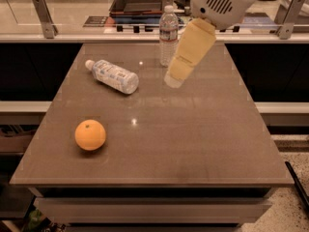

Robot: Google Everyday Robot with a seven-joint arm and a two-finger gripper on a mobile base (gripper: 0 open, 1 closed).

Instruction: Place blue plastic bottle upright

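Gripper (174,79) right of blue plastic bottle (114,76)

Table top (193,144) as I see it from the console. My gripper (174,79) hangs over the far middle of the surface, near the right end of the lying blue plastic bottle (113,76). It is just in front of the upright water bottle (168,35), which stands by the far edge and obstructs a reach from behind. The orange (90,135) sits near left, well apart from both. Between the orange and the blue plastic bottle, and across the right half, I find open surface.
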